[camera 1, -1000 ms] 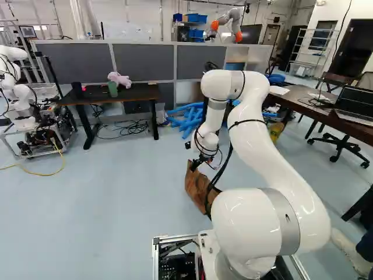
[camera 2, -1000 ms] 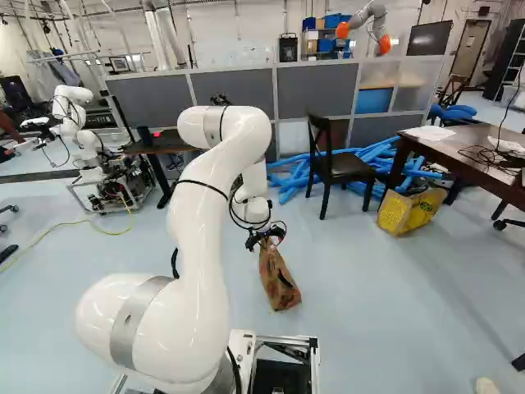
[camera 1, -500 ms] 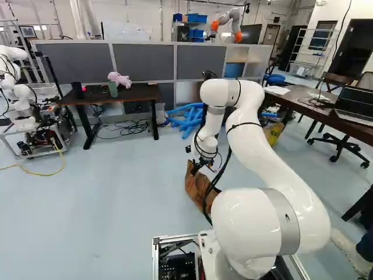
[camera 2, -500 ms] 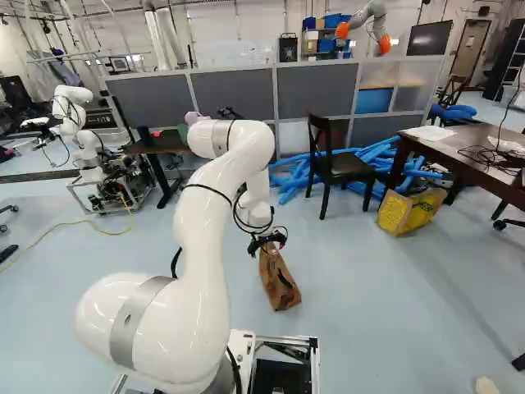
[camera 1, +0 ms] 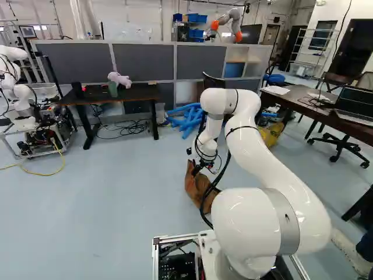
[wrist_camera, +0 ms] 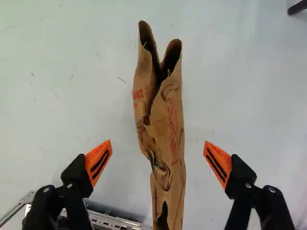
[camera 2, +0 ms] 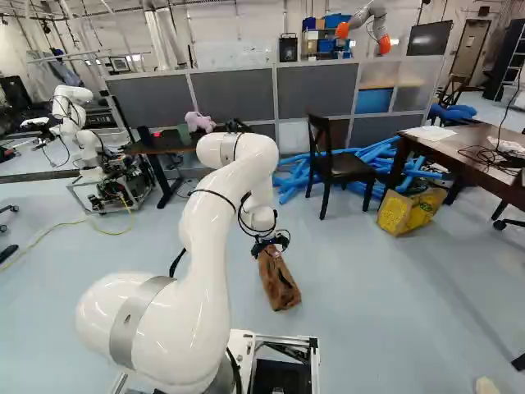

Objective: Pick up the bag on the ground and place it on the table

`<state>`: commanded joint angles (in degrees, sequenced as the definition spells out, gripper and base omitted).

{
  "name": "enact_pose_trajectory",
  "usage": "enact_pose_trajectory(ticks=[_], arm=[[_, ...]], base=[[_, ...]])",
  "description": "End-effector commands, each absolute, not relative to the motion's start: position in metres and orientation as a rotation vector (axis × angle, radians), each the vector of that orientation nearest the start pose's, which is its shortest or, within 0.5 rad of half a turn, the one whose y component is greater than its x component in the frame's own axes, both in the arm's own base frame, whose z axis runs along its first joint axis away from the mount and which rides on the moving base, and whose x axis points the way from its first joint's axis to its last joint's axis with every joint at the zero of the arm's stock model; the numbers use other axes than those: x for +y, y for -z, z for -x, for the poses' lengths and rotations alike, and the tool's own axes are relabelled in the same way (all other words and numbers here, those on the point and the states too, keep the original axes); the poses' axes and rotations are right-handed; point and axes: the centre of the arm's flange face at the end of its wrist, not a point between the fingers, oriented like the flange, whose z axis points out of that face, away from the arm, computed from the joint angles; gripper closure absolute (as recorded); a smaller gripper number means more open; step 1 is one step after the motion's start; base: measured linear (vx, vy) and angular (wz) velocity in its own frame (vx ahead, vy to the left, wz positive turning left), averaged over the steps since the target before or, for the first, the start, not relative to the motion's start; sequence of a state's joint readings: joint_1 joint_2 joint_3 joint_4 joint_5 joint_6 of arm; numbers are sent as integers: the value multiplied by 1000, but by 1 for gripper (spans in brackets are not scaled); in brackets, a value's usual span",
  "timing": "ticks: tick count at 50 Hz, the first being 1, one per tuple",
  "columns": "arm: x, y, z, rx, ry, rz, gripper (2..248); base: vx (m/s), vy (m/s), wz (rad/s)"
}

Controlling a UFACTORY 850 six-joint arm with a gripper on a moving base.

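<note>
Over the brown bag (wrist_camera: 165, 124), the arm (camera 1: 269, 163) bends down, jaws spread wide.

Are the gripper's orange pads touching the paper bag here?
Apart. In the wrist view, the orange pads stand wide, with floor showing between each and the paper bag.

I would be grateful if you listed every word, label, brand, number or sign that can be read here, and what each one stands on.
No text can be quoted with certainty.
Paper bag: red print on two parts of its side, broken up by creases and folds; too unclear to quote.
Yellow bag, right of the middle of the right base view: marks that may be print; too small to read.
</note>
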<state>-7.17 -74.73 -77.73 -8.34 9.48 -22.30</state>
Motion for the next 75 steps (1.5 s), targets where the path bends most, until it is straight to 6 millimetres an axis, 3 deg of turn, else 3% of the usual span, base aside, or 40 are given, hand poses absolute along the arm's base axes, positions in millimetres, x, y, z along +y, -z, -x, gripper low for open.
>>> enact_pose_trajectory(ticks=[22, 46, 58, 59, 64, 65, 69, 70, 74, 75], arm=[[-70, 73, -575, -649, 310, 3105, 3], [-70, 110, -574, -649, 251, 3103, 3], [-70, 116, -574, -649, 250, 3102, 11], [-70, 116, -574, -649, 250, 3102, 47], [-70, 116, -574, -649, 250, 3102, 47], [-70, 116, -574, -649, 250, 3102, 85], [-70, 116, -574, -649, 250, 3102, 85], [-70, 116, -574, -649, 250, 3102, 123], [-70, 116, -574, -649, 250, 3102, 123], [-70, 116, -574, -649, 250, 3102, 161]], base=[[0, 0, 0], [0, 0, 0], [0, 0, 0], [0, 0, 0], [0, 0, 0], [0, 0, 0], [0, 0, 0], [0, 0, 0], [0, 0, 0], [0, 0, 0]])
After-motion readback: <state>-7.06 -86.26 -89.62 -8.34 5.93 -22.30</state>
